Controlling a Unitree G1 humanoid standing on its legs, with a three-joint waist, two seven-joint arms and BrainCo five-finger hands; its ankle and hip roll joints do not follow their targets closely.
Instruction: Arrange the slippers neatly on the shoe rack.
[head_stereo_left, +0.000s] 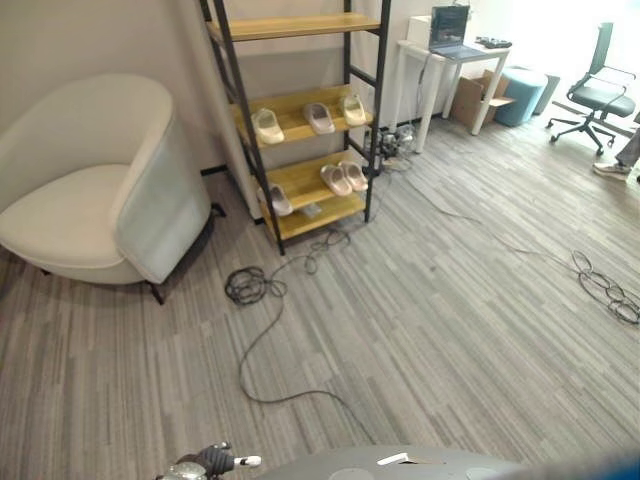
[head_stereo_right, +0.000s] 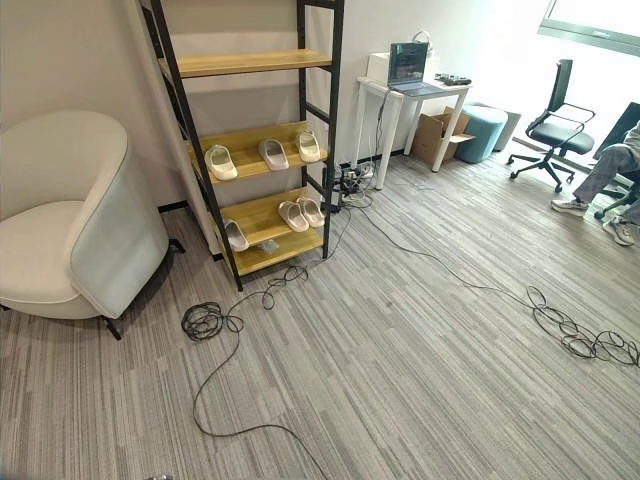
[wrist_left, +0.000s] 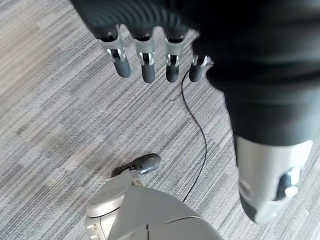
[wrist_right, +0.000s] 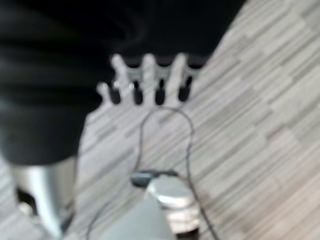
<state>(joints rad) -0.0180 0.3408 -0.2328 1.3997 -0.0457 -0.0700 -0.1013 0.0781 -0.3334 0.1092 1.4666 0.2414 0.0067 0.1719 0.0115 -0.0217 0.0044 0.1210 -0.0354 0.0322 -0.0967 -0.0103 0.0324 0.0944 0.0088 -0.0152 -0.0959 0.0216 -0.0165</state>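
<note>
The slippers (head_stereo_left: 336, 178) sit on the two lower shelves of the far shoe rack (head_stereo_left: 300, 113). The right eye view catches a seated person's legs (head_stereo_right: 608, 168) at far right. Left hand (wrist_left: 150, 55) and right hand (wrist_right: 145, 82) hang over bare floor, fingers relaxed, holding nothing.

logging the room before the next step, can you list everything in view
shoe rack: one, black frame with wooden shelves, against the wall
slippers: six, pale; three on the middle shelf, three on the lowest shelf
armchair: one, cream, left of the rack
desk: one, white, right of the rack, laptop on it
cardboard box: one, brown, under the desk
stool: one, teal, beside the box
office chairs: two, dark, far right
person: one, seated, far right edge
left hand: open, above the floor
right hand: open, above the floor
</note>
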